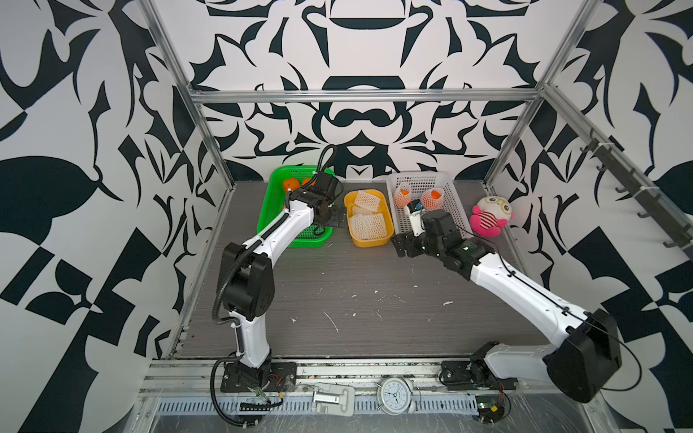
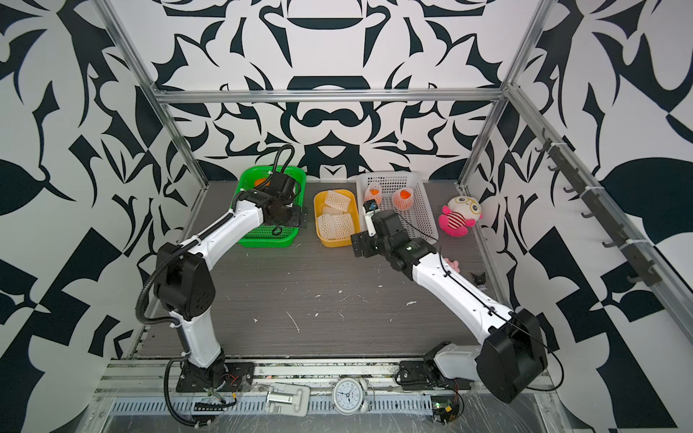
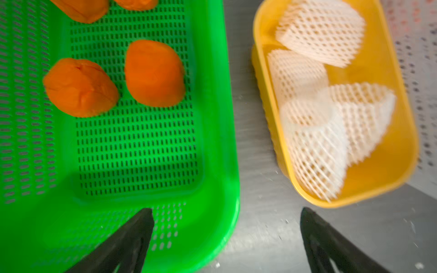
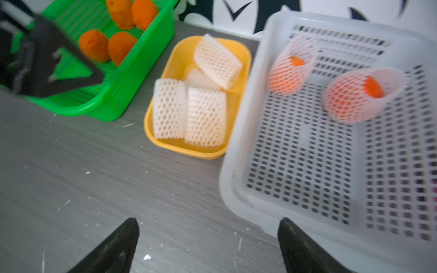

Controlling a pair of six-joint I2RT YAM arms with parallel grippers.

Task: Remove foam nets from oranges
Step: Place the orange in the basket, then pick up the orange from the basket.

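**Both grippers empty, two oranges left in nets**

Four bare oranges (image 4: 94, 45) lie in the green basket (image 3: 222, 118). Four empty nets (image 4: 169, 108) lie in the yellow tray (image 4: 179, 59), which stands between the green basket and the white basket (image 4: 238, 141). Two netted oranges (image 4: 290, 71) sit side by side in the white basket, towards its far wall. The left gripper (image 3: 226, 210) hangs above the green basket's rim on the tray side, jaws wide apart, holding nothing. The right gripper (image 4: 209, 219) hangs over the table (image 4: 71, 165) at the white basket's near corner, jaws apart, empty.
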